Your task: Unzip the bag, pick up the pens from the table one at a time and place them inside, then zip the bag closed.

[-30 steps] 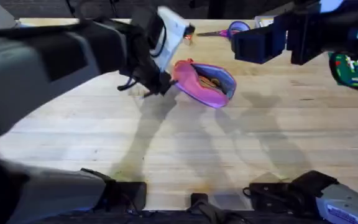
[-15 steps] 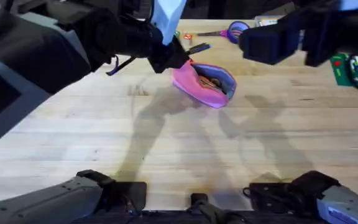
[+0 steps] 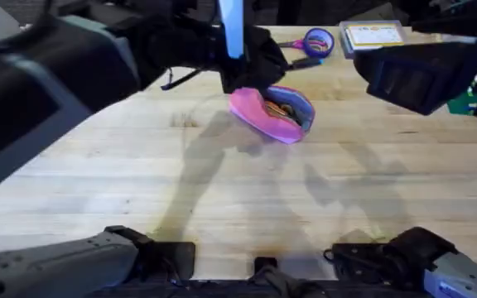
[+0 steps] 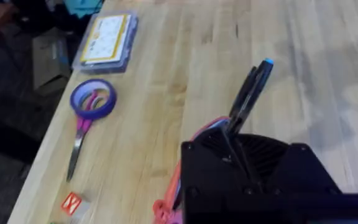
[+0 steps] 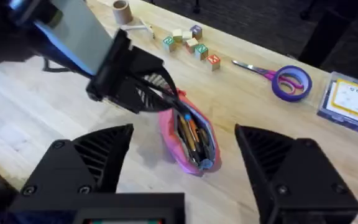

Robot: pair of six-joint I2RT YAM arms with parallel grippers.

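Observation:
The bag (image 3: 265,116) is a pink pouch lying open on the table (image 3: 247,190), with several pens showing inside it (image 5: 189,133). My left gripper (image 3: 262,68) hovers just above the bag's back left end, shut on a black pen (image 4: 251,89) with a blue tip. That pen (image 3: 303,62) sticks out to the right past the fingers. A strip of the pink bag (image 4: 178,186) shows beside the left gripper (image 4: 232,134). My right gripper (image 5: 194,168) is open, high above the table to the right of the bag, fingers (image 5: 98,158) spread wide and holding nothing.
Purple-handled scissors (image 3: 313,40) and a clear box (image 3: 373,35) lie at the table's back edge behind the bag. Small coloured blocks (image 5: 191,40) and a small spool (image 5: 122,10) sit at the back left. A green object (image 3: 464,103) lies at the far right.
My left gripper rose from the table left of the bag and moved right to above the bag, carrying the pen. The right arm drifted to the right.

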